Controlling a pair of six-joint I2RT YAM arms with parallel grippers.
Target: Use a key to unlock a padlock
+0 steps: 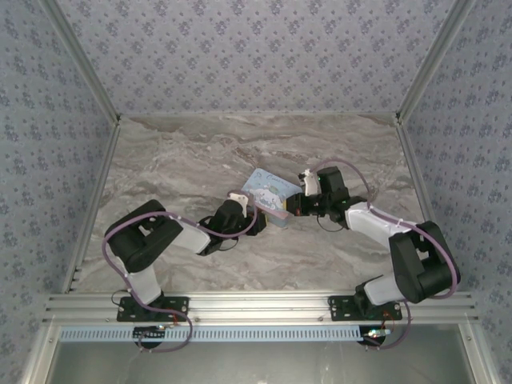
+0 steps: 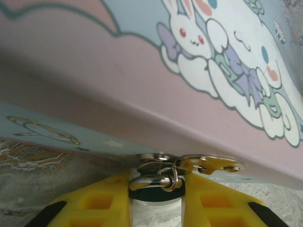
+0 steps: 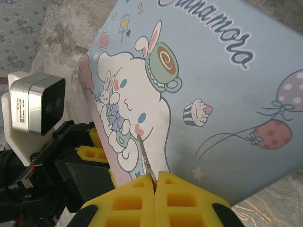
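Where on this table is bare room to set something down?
Bare: the far table between tin and back wall, and the near middle between the arm bases. Crowded: at the tin, where left gripper and right gripper meet.

The tin (image 1: pixel 268 192) lies on the table (image 1: pixel 184 160), left tool (image 2: pixel 156 191) at its padlock (image 2: pixel 152 183), right tool (image 3: pixel 155 178) opposite.

Two black-and-white robot arms converge on a light-blue rectangular printed tin (image 1: pixel 266 189) resting on a grey marble-patterned tabletop (image 1: pixel 184 160).
The left gripper (image 1: pixel 256 220) and right gripper (image 1: pixel 293 210) point toward each other, close together, with the tin just beyond both sets of fingertips. The right one holds a thin metal piece; the left one is part open at the tin's padlock. A ribbed aluminium rail (image 1: pixel 256 304) runs well behind both wrists, at the arm bases.
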